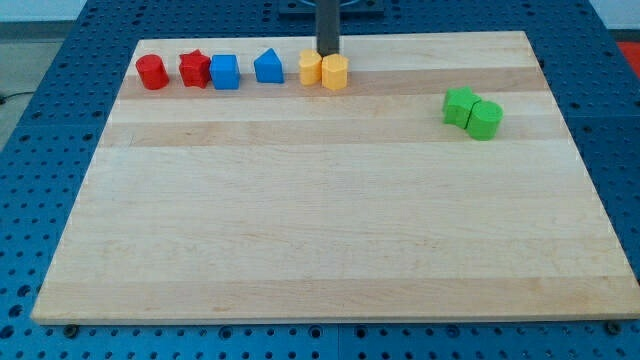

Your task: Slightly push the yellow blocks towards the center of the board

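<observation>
While my tip [328, 54] sits just above (touching?) | two yellow blocks [323, 70] | no fingers

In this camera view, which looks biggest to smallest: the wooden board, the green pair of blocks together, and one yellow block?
1. Wooden board, by far.
2. Green pair, touching.
3. Right yellow block, just below my tip.

The yellow block sits farther up the view, so perspective may shrink it a little.

Lab: blue perforated bench [60, 120], wooden board [320, 220]
</observation>
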You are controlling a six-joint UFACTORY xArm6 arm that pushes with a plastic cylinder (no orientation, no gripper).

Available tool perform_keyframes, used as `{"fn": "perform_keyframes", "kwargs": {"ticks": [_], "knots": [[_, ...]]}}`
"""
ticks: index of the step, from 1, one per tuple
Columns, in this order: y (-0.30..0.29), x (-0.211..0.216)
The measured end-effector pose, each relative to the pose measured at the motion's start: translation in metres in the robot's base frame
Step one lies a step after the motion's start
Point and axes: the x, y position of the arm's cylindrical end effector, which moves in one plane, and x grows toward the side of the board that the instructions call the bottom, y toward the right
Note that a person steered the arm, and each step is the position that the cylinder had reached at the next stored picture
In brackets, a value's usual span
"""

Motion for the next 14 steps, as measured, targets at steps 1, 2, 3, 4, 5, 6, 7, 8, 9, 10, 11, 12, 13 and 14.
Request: {"fn": "perform_keyframes", "kwargs": {"ticks": [1,2,3,4,5,6,7,8,9,10,11,12,13,14], "knots": [[-0.021,0.014],[-0.022,0.018],[-0.037,-0.002],[-0.064,-0.021],[-0.07,0.002],[-0.072,0.035],[-0.059,0.056],[-0.04,0.056],[-0.03,0.056],[-0.01,0.056],[0.017,0.035],[0.035,0.011],[0.033,-0.002],[0.037,-0.033]]}}
